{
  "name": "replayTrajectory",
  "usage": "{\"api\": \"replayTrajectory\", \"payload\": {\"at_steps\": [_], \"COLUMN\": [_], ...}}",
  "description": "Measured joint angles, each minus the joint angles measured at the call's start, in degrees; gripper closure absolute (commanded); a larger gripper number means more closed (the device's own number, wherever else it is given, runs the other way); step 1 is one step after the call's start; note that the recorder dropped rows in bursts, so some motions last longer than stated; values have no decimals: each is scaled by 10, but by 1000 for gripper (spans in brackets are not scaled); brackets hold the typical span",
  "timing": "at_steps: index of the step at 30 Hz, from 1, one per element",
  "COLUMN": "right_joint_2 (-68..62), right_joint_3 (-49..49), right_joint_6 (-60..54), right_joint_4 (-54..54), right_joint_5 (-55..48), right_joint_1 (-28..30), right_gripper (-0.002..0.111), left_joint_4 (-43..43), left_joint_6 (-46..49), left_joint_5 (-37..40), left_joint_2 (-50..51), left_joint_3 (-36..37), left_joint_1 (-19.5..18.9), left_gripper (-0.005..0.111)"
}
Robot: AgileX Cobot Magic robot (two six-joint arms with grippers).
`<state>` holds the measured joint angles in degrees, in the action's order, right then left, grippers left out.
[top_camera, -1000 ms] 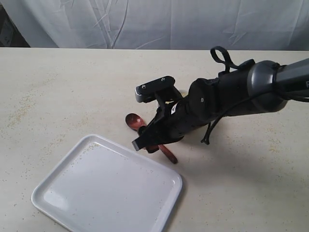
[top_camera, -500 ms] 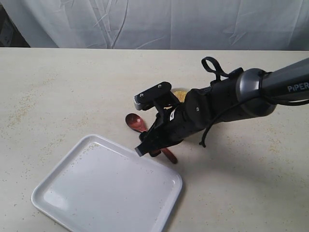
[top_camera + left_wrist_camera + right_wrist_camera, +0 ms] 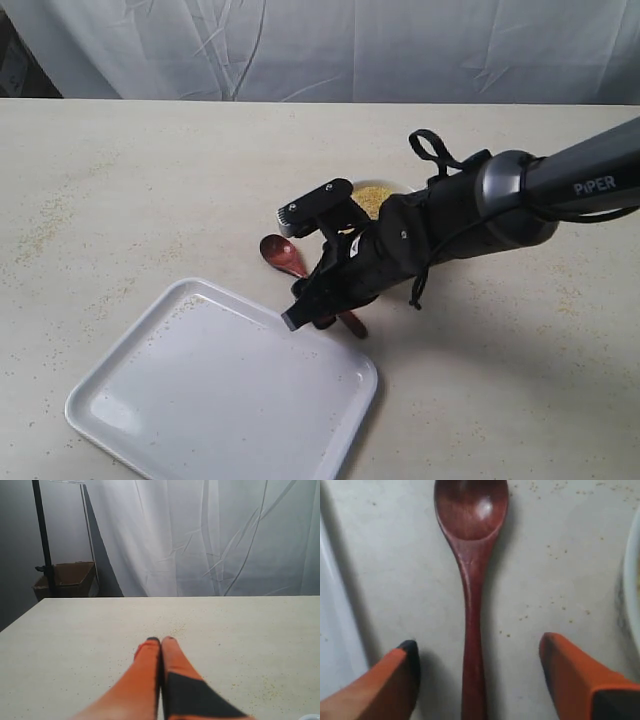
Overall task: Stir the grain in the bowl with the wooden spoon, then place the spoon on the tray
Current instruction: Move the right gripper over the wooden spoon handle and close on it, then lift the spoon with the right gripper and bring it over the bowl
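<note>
The left gripper (image 3: 161,640) has its orange fingers (image 3: 145,670) pressed together over the pale table (image 3: 65,635); a white curtain (image 3: 200,535) hangs beyond it.

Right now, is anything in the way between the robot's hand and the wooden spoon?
No, nothing visible is in the way. The right hand is open, with one finger on each side of the wooden spoon handle. Only the table shows in the gaps between them.

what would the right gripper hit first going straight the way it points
Probably the beige tabletop: the right gripper has its open fingers either side of the dark reddish-brown wooden spoon, so they would pass its handle. Depth is unclear.
</note>
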<state>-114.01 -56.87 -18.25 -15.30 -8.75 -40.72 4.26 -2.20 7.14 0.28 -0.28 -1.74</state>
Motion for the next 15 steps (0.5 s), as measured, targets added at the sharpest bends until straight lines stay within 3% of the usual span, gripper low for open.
{"api": "replayTrajectory", "payload": {"at_steps": [3,4,10,15], "right_joint_2": [0,0,0,94], "right_joint_3": [0,0,-10,-90], "right_joint_6": [1,1,1,1], "right_joint_4": [5,7,13,17], "right_joint_5": [4,4,-12,-127], "right_joint_1": [0,0,0,0], "right_gripper": [89,109,108,108], "left_joint_4": [0,0,0,0], "left_joint_6": [0,0,0,0], "left_joint_5": [0,0,0,0], "left_joint_2": [0,0,0,0], "left_joint_3": [0,0,0,0], "left_joint_1": [0,0,0,0], "left_gripper": [106,106,106,106]}}
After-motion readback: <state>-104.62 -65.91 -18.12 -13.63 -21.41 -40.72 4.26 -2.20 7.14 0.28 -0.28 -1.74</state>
